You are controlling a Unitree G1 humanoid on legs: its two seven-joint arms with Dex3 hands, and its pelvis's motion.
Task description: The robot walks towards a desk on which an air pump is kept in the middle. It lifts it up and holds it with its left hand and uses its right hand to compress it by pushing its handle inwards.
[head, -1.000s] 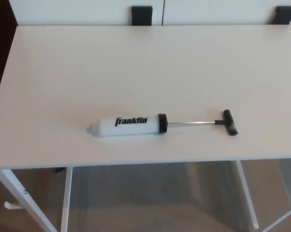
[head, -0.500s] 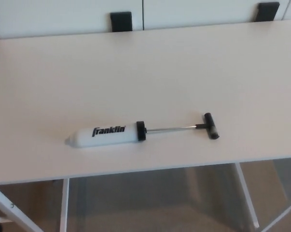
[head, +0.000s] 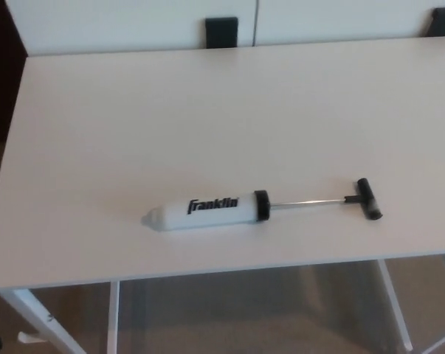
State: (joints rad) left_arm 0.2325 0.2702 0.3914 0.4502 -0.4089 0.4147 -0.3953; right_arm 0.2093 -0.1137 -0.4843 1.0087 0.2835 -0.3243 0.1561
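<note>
No fingers can be reported: neither the left hand nor the right hand is in view, so their state cannot be told. The air pump (head: 211, 210) is seen lying flat on the desk (head: 207, 118), toward six o'clock of the tabletop, close to the near edge. Its white body points to nine o'clock; the rod is drawn out toward three o'clock, ending in the black handle (head: 369, 199). The approach is judged barely begun. Lifting, holding with the left hand and pushing the handle in are all judged not yet done.
</note>
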